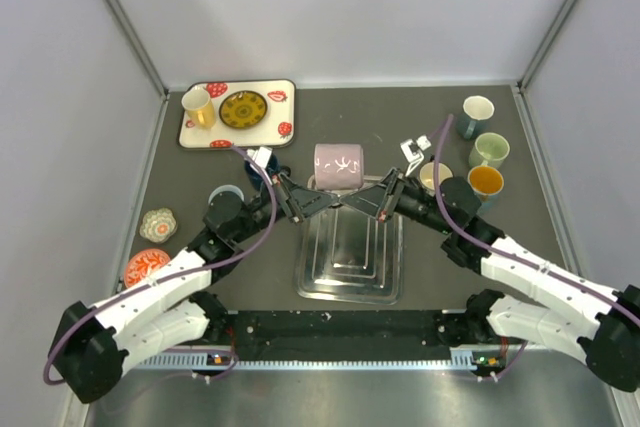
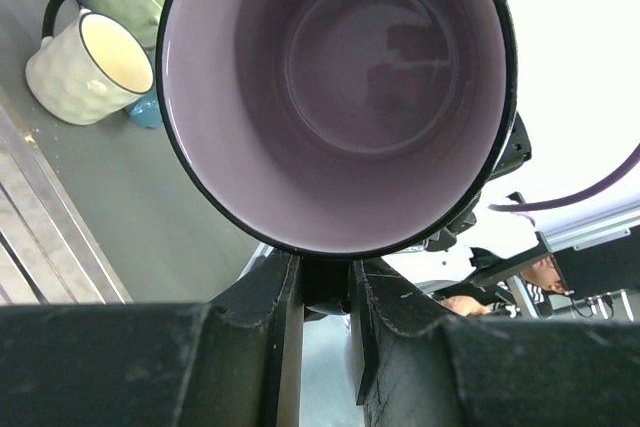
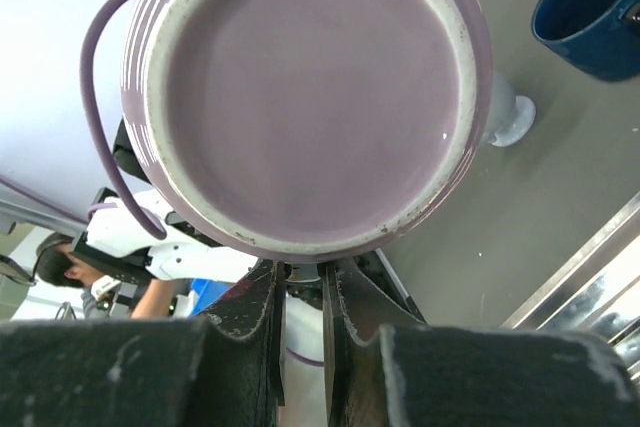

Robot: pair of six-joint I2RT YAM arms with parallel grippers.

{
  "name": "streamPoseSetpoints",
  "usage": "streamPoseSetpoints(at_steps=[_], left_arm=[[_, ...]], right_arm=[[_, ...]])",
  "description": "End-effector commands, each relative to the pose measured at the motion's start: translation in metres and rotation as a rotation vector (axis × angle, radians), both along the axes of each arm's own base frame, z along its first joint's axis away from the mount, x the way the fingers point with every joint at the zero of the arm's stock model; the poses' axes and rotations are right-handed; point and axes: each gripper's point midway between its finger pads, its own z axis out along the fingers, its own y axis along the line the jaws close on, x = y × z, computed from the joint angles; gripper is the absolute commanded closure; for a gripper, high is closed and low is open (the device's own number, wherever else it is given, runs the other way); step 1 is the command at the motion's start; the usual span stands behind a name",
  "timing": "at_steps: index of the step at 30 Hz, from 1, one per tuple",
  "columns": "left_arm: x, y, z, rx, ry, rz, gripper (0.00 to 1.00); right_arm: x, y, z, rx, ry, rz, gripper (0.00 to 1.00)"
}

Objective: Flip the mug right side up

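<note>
Purple mug (image 1: 338,164) held sideways in the air above clear tray (image 1: 350,282), mouth facing left gripper (image 2: 325,277), base facing right gripper (image 3: 302,282). Both finger pairs nearly together; the mug is what's clamped. Risk I see: round wall rolls, slips onto tray.

The top camera is looking down from behind the arms; both wrist cameras are staring closely at opposite ends of the mug (image 1: 338,164).
</note>
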Motion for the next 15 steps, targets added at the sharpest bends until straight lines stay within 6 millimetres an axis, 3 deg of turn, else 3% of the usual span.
streamPoseSetpoints(at_steps=[1, 3, 9, 15], left_arm=[[-0.030, 0.001, 0.027, -0.033, -0.146, -0.086, 1.00], [-0.030, 0.002, 0.032, -0.030, -0.171, -0.079, 1.00], [-0.028, 0.004, 0.032, -0.013, -0.177, -0.056, 1.00], [-0.030, 0.004, 0.032, -0.025, -0.183, -0.066, 1.00]], right_arm=[[0.027, -0.005, 0.007, -0.058, -0.035, -0.120, 1.00], [0.028, -0.006, 0.005, -0.074, -0.029, -0.131, 0.98], [0.031, -0.012, 0.011, -0.077, -0.032, -0.165, 0.73], [0.034, -0.016, 0.014, -0.066, -0.024, -0.201, 0.59]])
